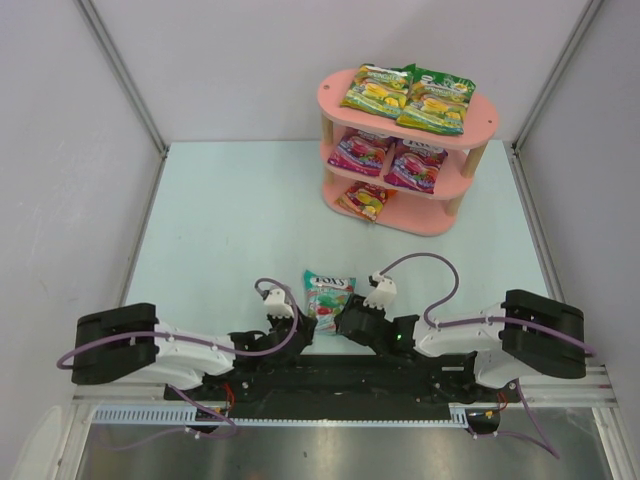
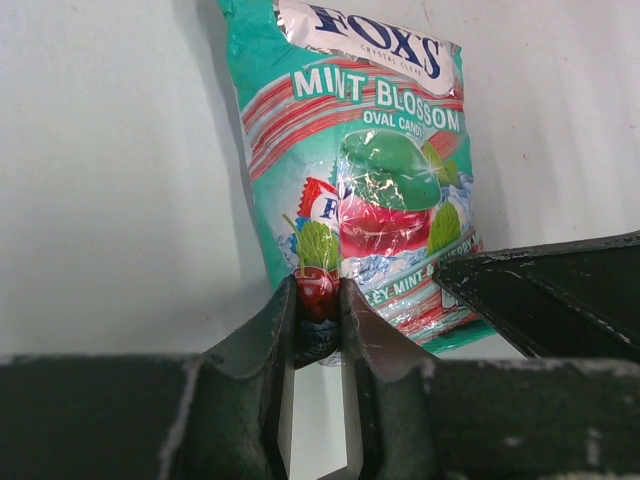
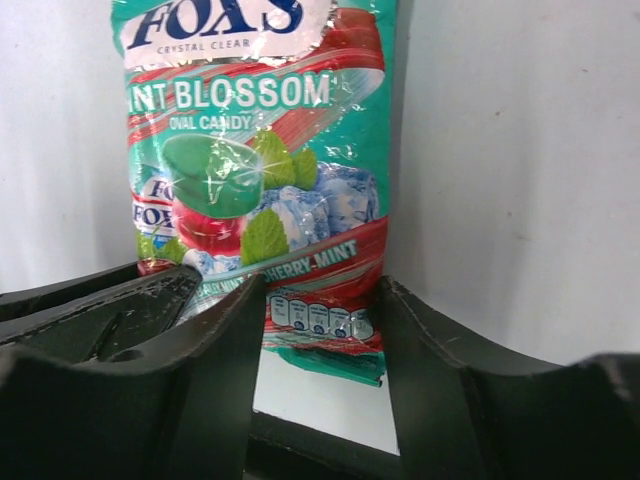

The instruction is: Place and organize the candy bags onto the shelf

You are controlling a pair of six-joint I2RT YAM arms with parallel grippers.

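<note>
Left gripper (image 2: 318,300): jaws pinched on the lower corner of the teal bag (image 2: 360,170). Right gripper (image 3: 320,300): jaws apart, straddling the same bag's bottom edge. The bag lies on the table (image 1: 220,230) between both grippers, well apart from the shelf (image 1: 484,112), whose three tiers carry five other bags (image 1: 408,97).

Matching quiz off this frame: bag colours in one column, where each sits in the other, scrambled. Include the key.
Things:
1. green-yellow bags
2. purple-magenta bags
3. orange-red bag
4. teal bag

Places:
A. bottom tier of the shelf
B. on the table, pinched by the left gripper
C. top tier
D. middle tier

Pairs: 1-C, 2-D, 3-A, 4-B
</note>
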